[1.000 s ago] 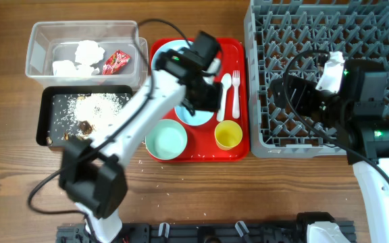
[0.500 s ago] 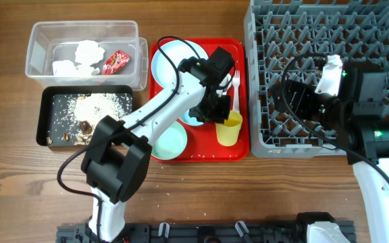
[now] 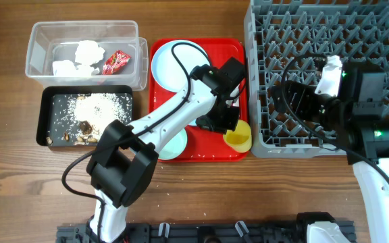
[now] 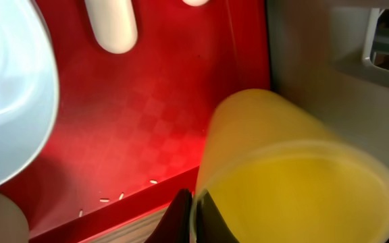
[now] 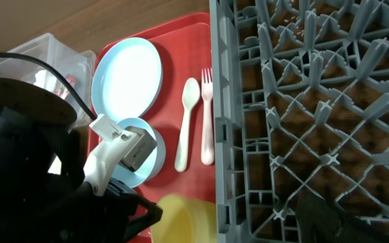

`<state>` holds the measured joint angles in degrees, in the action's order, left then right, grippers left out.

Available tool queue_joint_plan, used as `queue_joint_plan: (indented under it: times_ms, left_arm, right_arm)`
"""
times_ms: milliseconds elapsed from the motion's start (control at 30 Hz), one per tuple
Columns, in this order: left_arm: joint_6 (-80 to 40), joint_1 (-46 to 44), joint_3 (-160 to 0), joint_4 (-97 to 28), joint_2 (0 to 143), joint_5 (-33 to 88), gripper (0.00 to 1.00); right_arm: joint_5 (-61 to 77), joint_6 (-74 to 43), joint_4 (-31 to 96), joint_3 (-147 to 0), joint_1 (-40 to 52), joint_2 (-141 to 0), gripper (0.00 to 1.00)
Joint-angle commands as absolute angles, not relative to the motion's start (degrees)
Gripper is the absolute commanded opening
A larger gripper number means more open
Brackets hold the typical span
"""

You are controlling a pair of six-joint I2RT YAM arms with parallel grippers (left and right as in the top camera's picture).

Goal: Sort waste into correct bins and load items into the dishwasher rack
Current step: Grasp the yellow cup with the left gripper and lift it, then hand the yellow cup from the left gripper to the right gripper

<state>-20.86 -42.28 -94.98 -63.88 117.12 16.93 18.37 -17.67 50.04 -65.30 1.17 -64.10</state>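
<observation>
Yellow cup [image 3: 238, 136], tilted at the red tray's [image 3: 159, 50] edge just beside the dish-free dishwasher rack [image 3: 316, 27], rim pinched in the closed left gripper [image 3: 227, 125]: tissue [image 3: 86, 52] and wrapper [image 3: 116, 61] lie in the clear tub [image 3: 39, 30], crumbs [image 3: 100, 104] in the black tray [image 3: 44, 115]; plate [image 3: 174, 64], 2 bowls [image 3: 169, 144], spoon [image 5: 186, 125] and fork [image 5: 206, 121] await loading; the right gripper is open.

The cup [image 3: 238, 137] is glowing a plain bright yellow against the tray [image 3: 231, 46], which is showing glossy red with a faint checkered texture. The plate [image 3: 171, 64] and bowl [image 3: 174, 147] are looking pale blue, the spoon [image 5: 186, 125] and fork [image 5: 206, 121] white. The rack [image 3: 302, 27] is showing flat grey. In the clear tub [image 3: 80, 28] a red printed wrapper [image 3: 115, 61] is lying by white tissue [image 3: 88, 51]. The black bin [image 3: 44, 118] is holding white crumbs [image 3: 100, 104] and brown bits [image 3: 83, 126]. The table [image 3: 5, 175] is showing warm brown wood grain.
</observation>
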Motion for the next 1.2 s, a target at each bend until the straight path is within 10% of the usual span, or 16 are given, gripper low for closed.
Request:
queue_joint_plan:
  times_ms: [0,633,1167]
  left_arm:
    - [-20.38,-42.30,-94.59,-64.07,117.45,17.56,0.04]
    - [0.58,-10.59,-94.61,-67.99,115.70,85.84,0.04]
    - [1.26,-10.70,-94.61,-70.37,115.70,90.37,0.04]
  right_arm:
    - [17.63,-16.49,50.24,-66.52,0.93,-63.42,1.00]
    - [38.98,-13.37,40.93,-65.17,0.93,-65.78,1.00]
    - [75.09,-12.16,13.50,-63.35,1.91,-82.17,1.00]
